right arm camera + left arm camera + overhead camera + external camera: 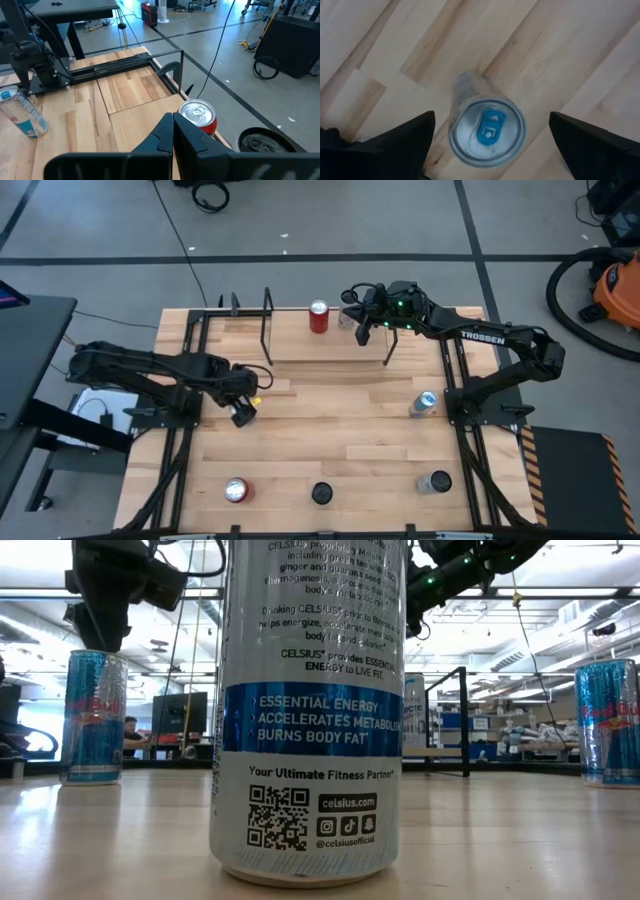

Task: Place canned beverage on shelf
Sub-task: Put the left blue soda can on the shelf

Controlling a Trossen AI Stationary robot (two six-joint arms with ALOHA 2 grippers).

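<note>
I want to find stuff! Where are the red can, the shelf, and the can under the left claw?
red can (318, 316), high view, its top.
shelf (325, 345), high view, bare plank.
blue-tab can (487, 131), left wrist view, its lid.

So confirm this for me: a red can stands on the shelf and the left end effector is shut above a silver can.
Not quite: the left end effector is open above the silver can, as the left wrist view shows. The red can does stand on the shelf.
</note>
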